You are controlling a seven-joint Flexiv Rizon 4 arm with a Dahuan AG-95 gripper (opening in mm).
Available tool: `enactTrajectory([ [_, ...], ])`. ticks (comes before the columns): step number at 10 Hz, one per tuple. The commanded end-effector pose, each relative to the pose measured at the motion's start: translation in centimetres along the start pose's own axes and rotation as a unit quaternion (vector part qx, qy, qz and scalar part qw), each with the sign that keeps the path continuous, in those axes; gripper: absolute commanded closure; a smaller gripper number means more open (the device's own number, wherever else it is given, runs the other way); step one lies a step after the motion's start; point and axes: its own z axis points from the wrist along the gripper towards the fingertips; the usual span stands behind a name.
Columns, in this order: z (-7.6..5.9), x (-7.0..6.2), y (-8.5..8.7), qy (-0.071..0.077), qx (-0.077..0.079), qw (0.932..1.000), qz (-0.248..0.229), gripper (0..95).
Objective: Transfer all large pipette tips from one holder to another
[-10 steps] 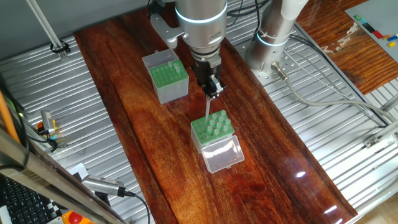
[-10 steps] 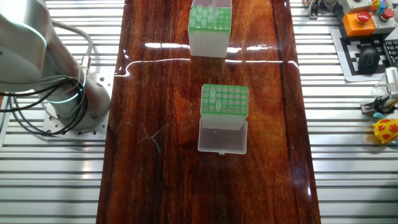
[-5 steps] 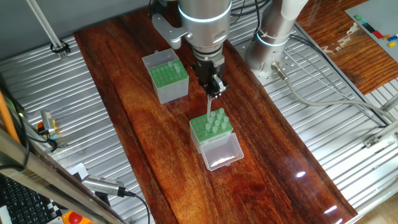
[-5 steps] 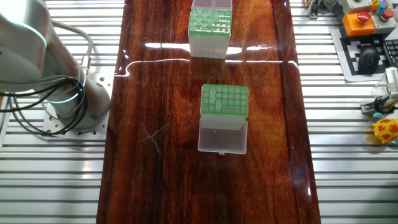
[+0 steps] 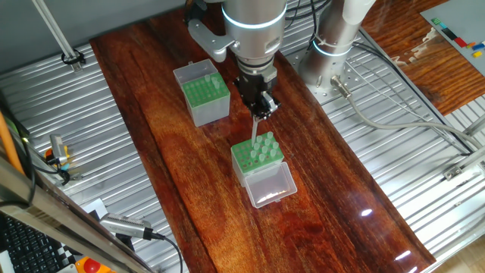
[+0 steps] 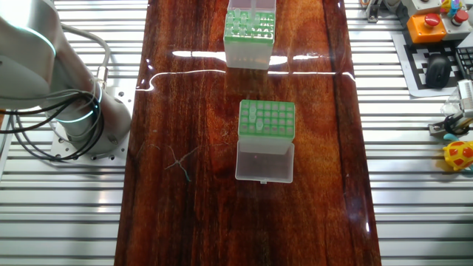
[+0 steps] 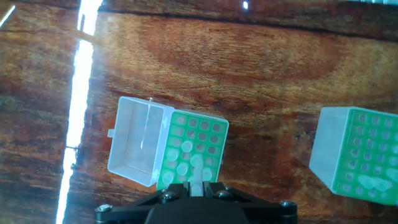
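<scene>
Pipette tip [image 5: 255, 130] pinched upright between closed gripper [image 5: 261, 113] fingers, hanging just above clear-sided holder [image 5: 258, 155], lid [image 5: 270, 186] flung open on wooden table [image 5: 167, 144]. More tips [image 5: 264, 152] standing in green grid. Grey-sided holder [image 5: 201, 94] well apart, few tips [image 7: 371, 182] already seated at one edge.

Around your glossy dark wooden surface [image 6: 192, 111]

You see an orange box with a red button [image 6: 431, 22] and a black keyboard [image 6: 443, 68] nearby.
</scene>
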Motion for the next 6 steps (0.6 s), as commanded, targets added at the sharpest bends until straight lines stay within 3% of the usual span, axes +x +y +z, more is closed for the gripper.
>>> enactTrajectory([
  [1, 0.0, 0.1, -0.1, 0.002, 0.008, 0.9998, -0.018, 95.0],
  [2, 0.0, 0.1, -0.1, 0.002, 0.008, 0.9998, -0.018, 95.0],
  [4, -0.1, 1.7, -2.7, 0.003, 0.010, 0.9989, -0.046, 95.0],
  [6, 0.9, 3.2, -5.0, 0.000, 0.014, 0.9975, -0.070, 95.0],
])
